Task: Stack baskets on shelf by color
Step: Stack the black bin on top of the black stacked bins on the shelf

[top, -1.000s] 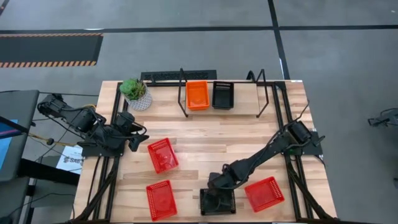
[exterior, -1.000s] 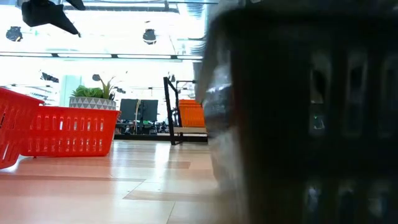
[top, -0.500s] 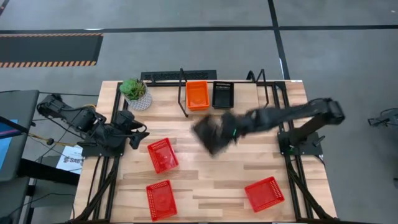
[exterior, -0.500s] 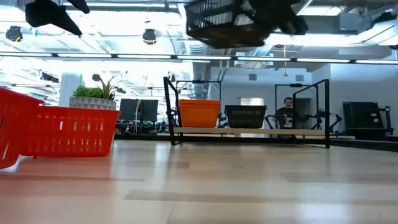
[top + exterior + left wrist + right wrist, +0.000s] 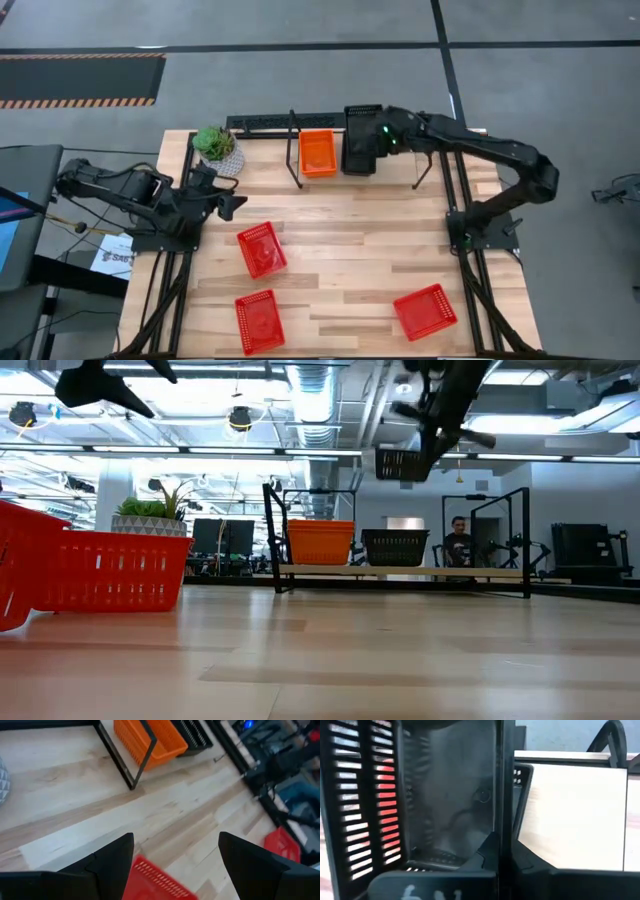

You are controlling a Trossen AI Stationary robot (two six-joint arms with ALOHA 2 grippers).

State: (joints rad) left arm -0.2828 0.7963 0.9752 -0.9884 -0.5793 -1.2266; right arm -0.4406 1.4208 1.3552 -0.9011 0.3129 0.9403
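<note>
While clamped in the right claw point(image 5: 372, 140), black basket point(image 5: 361, 128) hanging over the black stack point(image 5: 358, 160) on the shelf point(image 5: 395, 171) beside orange point(image 5: 318, 152); three red baskets point(image 5: 262, 249) unshelved on the table point(image 5: 340, 240) (left claw point(image 5: 226, 203) open, empty above them).

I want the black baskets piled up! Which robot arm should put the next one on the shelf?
The right. Its gripper already holds a black basket above the one on the shelf; the left gripper is far off.
</note>
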